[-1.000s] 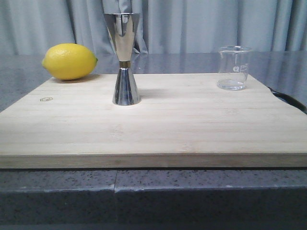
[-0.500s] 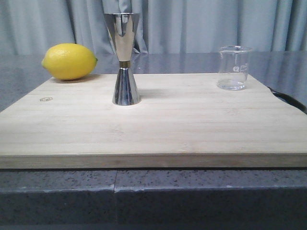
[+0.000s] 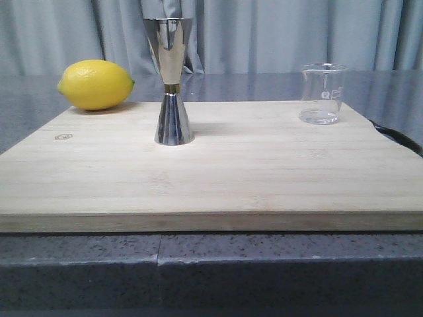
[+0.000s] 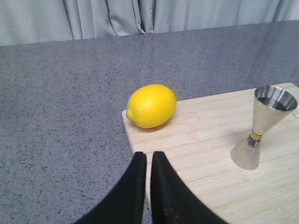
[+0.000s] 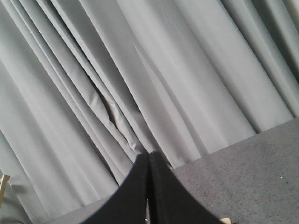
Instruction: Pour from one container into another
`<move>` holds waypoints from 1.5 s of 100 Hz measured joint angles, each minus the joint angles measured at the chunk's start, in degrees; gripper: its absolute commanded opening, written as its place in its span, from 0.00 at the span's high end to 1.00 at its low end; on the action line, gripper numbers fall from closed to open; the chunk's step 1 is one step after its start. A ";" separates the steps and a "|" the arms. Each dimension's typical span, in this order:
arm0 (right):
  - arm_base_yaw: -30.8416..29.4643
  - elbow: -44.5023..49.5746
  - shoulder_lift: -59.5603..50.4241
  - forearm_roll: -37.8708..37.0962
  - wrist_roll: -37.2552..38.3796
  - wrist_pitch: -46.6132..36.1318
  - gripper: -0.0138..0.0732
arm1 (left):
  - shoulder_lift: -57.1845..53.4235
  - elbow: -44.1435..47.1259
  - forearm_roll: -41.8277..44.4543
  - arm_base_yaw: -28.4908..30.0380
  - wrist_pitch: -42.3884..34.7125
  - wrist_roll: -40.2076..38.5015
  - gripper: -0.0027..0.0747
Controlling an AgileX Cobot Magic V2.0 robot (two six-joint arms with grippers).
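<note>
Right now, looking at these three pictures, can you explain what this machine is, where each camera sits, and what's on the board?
This is a two-armed robot. One camera looks forward over the table; one sits on each wrist. On the wooden board stand a steel jigger and, to its right, a glass beaker. A lemon lies at the far left corner. The black prongs are grippers: the left gripper looks closed and empty near the lemon; the right gripper, also closed, faces only the curtain. Nothing is held.

Jigger (image 3: 170, 79): mirror-polished steel; beaker (image 3: 322, 93): clear smooth glass; board (image 3: 218, 173): matt pale wood; worktop (image 4: 60, 107): speckled grey stone; lemon (image 3: 96, 84): dimpled, waxy skin.
</note>
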 measured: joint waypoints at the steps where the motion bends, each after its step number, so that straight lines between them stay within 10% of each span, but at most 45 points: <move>1: 0.00 0.00 0.00 0.00 0.00 0.00 0.92 | 0.00 0.00 0.00 0.00 0.00 0.00 0.99; 60: 0.00 0.00 0.00 0.00 0.00 0.22 0.92 | -5.25 2.11 0.04 3.62 -0.74 0.00 0.99; 150: 0.00 0.00 0.00 0.00 0.11 0.22 0.92 | -36.56 40.58 2.20 11.55 -30.00 -0.11 0.99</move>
